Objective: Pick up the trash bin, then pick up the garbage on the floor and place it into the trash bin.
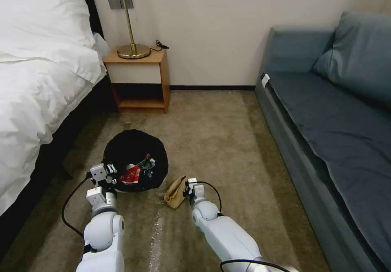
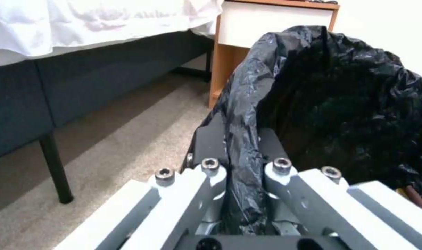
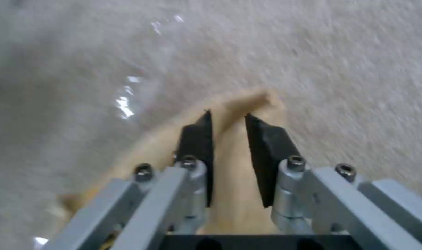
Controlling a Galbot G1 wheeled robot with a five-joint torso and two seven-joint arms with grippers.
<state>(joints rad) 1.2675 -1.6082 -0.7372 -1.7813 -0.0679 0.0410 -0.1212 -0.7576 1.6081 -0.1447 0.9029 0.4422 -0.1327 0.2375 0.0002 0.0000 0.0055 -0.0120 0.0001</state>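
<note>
Trash bin (image 1: 134, 158): round, lined with a black bag (image 2: 340, 104) that covers the rim and hides the walls from above. It is held up off the carpet (image 1: 228, 141) between the bed (image 1: 36, 96) and the sofa (image 1: 338, 125), in front of the nightstand (image 1: 140, 80).

Contents of the bin: a red snack packet (image 1: 130, 175) with white markings, not legible, lying near the rim closest to the robot; beside it a dark crumpled item with pale flecks (image 1: 147, 166), too small to identify.

Left gripper (image 1: 106, 175): at the bin's near rim. In the left wrist view its two dark pads (image 2: 211, 139) stand close together with a fold of the black bag pinched between them, so it is clamped on the lined rim.

Paper bag (image 1: 175, 191): tan, crumpled, on the carpet just right of the bin and close to it but apart. No print can be read on it.

Right gripper (image 1: 188, 189): at the paper bag's right edge. In the right wrist view its black fingers (image 3: 197, 142) stand narrowly apart on either side of a raised tan fold of the bag (image 3: 234, 146); whether they are pressing it cannot be told.

Surroundings: a brass lamp (image 1: 132, 23) and a black cord (image 1: 161, 45) on the nightstand; a small white tag (image 1: 265, 80) on the sofa's front corner, lettering unreadable.
</note>
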